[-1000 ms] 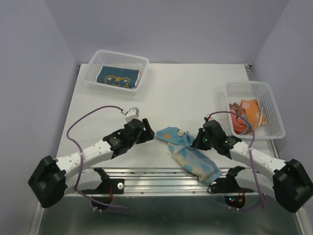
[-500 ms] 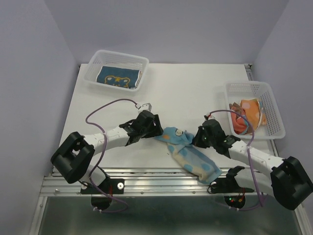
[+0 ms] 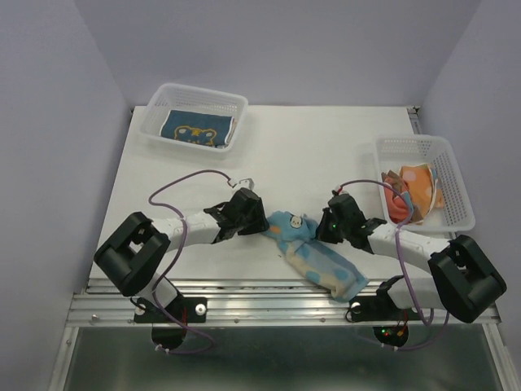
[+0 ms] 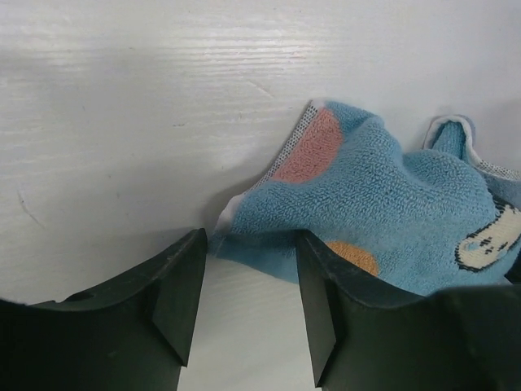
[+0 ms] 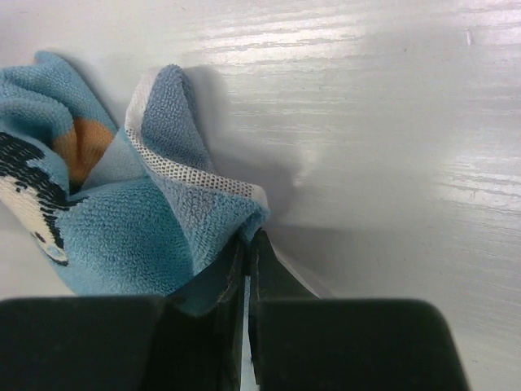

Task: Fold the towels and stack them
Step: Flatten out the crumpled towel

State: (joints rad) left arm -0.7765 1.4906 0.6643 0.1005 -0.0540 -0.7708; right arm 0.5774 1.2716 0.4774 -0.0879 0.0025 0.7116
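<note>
item: one light blue towel (image 3: 313, 252), terry, orange and pink dots, cartoon face, mesh-edged hem; lies bunched between both claws, its tail running nearward of them. right claw (image 5: 247, 244): pinched tight on a folded corner. left claw (image 4: 248, 248): jaws apart astride the opposite corner, gripping nothing. handling: seat that corner deep before closing, then draw level to spread. beyond left claw: left basket (image 3: 151, 120), folded towel (image 3: 194, 130) inside; right of right claw: right basket (image 3: 456, 191), orange cloths (image 3: 415, 191).

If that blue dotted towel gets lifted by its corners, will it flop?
Probably floppy: the blue dotted towel lies bunched in soft folds. Likely light: the right hand shuts almost fully on its thin corner. Its looped pile looks unlikely to slip.
</note>
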